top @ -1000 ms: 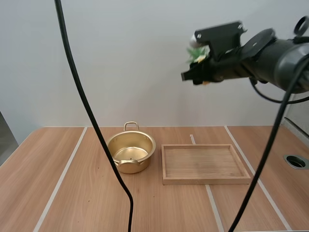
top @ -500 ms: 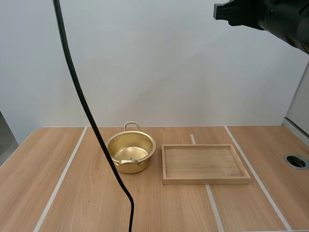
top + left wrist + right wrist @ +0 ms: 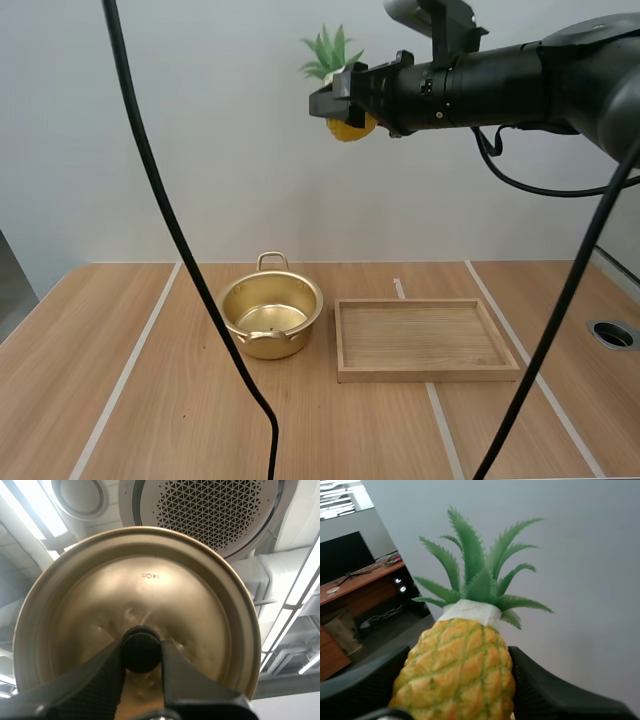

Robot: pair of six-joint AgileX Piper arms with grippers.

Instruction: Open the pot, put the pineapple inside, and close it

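Note:
A gold pot [image 3: 271, 315] stands open and empty on the table, left of a wooden tray. High above it my right gripper [image 3: 340, 108] is shut on a yellow pineapple [image 3: 346, 124] with green leaves [image 3: 330, 50]. In the right wrist view the pineapple [image 3: 457, 672] sits upright between my two black fingers [image 3: 555, 700], its leaf crown [image 3: 477, 575] pointing up. My left gripper [image 3: 142, 652] is shut on the black knob [image 3: 141, 649] of the gold lid [image 3: 150, 585], held up toward the ceiling.
A shallow wooden tray [image 3: 425, 372] lies right of the pot with nothing in it. A round hole [image 3: 612, 334] sits in the table's right edge. White seams [image 3: 130, 365] run across the wooden top.
My right arm rose and swung farther left, with the pineapple now held high above the pot area, leaves up.

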